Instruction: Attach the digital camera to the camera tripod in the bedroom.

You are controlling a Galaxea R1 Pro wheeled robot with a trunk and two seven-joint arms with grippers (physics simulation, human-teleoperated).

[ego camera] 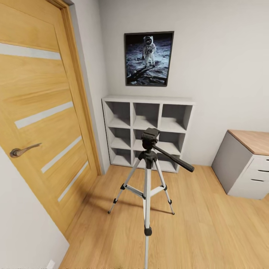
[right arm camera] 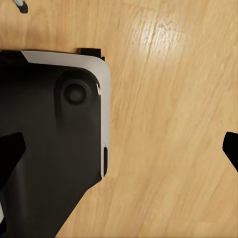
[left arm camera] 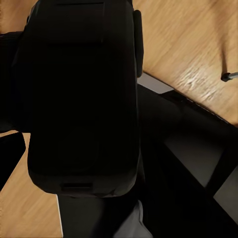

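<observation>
The camera tripod (ego camera: 148, 179) stands on the wood floor in the middle of the head view, its three silver legs spread. Its black head (ego camera: 150, 135) is bare on top, and the long pan handle (ego camera: 175, 160) slopes down to the right. Close in the left wrist view, a black blocky body that looks like the digital camera (left arm camera: 82, 74) sits between the fingers of my left gripper (left arm camera: 79, 153), which is open around it. One dark finger (left arm camera: 10, 161) shows beside it. My right gripper (right arm camera: 119, 151) hangs open over the floor, holding nothing.
A wooden door (ego camera: 37, 123) fills the left. The white cube shelf (ego camera: 147, 130) and the astronaut picture (ego camera: 148, 58) are on the back wall. A grey drawer unit with a wood top (ego camera: 246, 164) stands at the right. My black base (right arm camera: 49, 148) is under the wrists.
</observation>
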